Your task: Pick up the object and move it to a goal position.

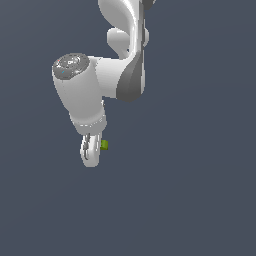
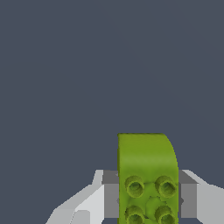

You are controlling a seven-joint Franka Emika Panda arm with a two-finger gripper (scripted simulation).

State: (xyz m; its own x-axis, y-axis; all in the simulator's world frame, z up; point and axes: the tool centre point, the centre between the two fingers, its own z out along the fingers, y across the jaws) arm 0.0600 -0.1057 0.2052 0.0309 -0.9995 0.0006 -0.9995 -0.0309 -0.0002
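The pincer [image 1: 91, 152] pinched the green block [image 2: 146, 175] on both sides. That tight squeeze probably kept the block from dropping while carried.

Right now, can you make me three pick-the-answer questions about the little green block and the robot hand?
1. Where is the green block?
A. between the gripper's fingers
B. far away from the arm
C. on top of the arm

2. How many round studs show on the block in the wrist view?
A. one
B. four
C. ten

3. What is the gripper doing?
A. hanging open with nothing in it
B. shut on the block
C. hidden from both views

Answers:
1 A, grey finger pads sit on both sides of it.
2 B, two rows of two.
3 B, both pads press its sides.
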